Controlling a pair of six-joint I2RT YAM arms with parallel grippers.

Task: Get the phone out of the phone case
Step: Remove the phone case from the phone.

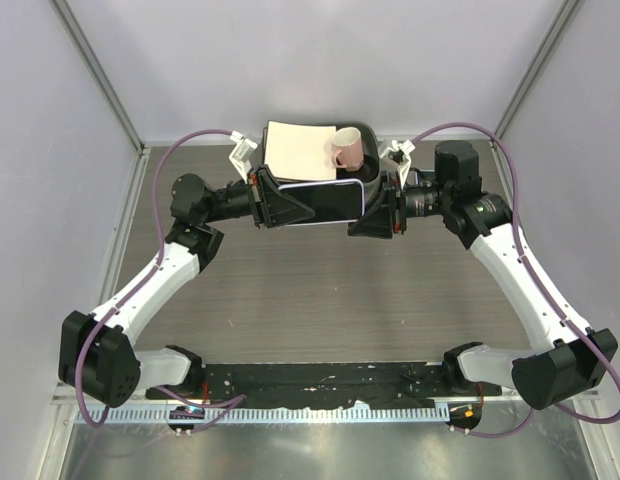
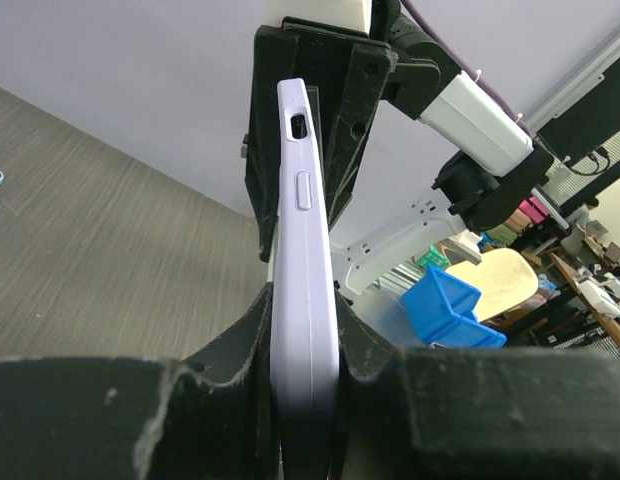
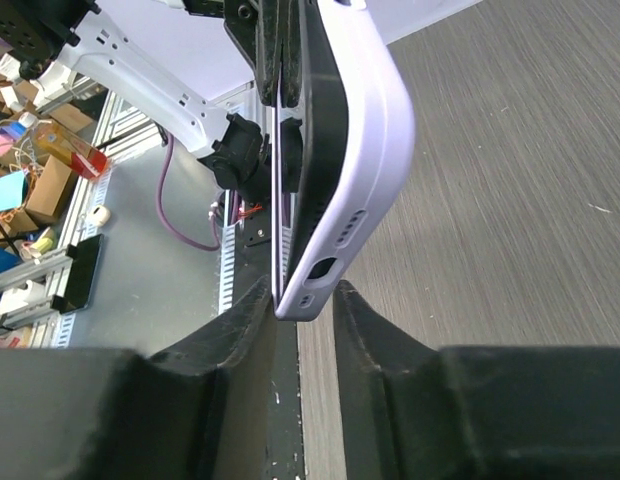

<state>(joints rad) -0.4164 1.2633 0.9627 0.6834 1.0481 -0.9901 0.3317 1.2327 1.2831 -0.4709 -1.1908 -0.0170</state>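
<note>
Two-ended grip: held phone case (image 1: 315, 200) edge-up in mid-air above table (image 1: 320, 300), left fingers (image 2: 230, 350) clamped on one end, right fingers (image 3: 240, 330) closing on the other. Saw phone (image 3: 315, 150) seated inside. Risked drop onto table by slipping off smooth case. Risked useless tugging by pinning case and phone together.

I count two tools, the left tool (image 1: 280, 200) and the right tool (image 1: 375, 213), with one phone (image 1: 325, 200) in one lilac case (image 2: 302, 300) between them. Beyond the tools sits one black tray (image 1: 376, 165) holding one pink mug (image 1: 347, 150) and one beige sheet (image 1: 295, 148), on one bench (image 1: 320, 290).
</note>
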